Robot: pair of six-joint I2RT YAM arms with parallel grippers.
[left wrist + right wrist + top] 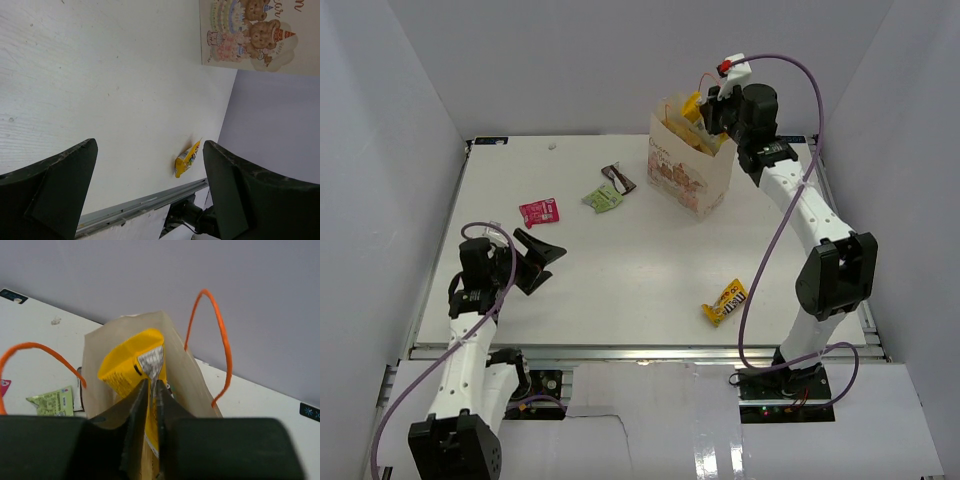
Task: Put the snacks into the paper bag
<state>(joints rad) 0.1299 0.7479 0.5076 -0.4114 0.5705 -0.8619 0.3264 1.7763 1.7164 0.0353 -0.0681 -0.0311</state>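
Observation:
The cream paper bag (688, 172) with orange-red cord handles (220, 335) stands at the back right of the table. My right gripper (718, 112) hovers over its mouth, shut on the edge of a yellow chip bag (126, 365) that sits partly inside the paper bag (94, 360). On the table lie a pink packet (539, 211), a green packet (603, 198), a dark brown wrapper (619, 178) and a yellow M&M's pouch (725, 301). My left gripper (542, 264) is low at the left, open and holding nothing. The left wrist view shows the M&M's pouch (188, 158) far off between its fingers.
White walls close in the table on three sides. The table's metal front rail (640, 350) runs along the near edge. The right arm's purple cable (760, 270) hangs over the table's right part. The green packet (51, 401) lies just left of the paper bag.

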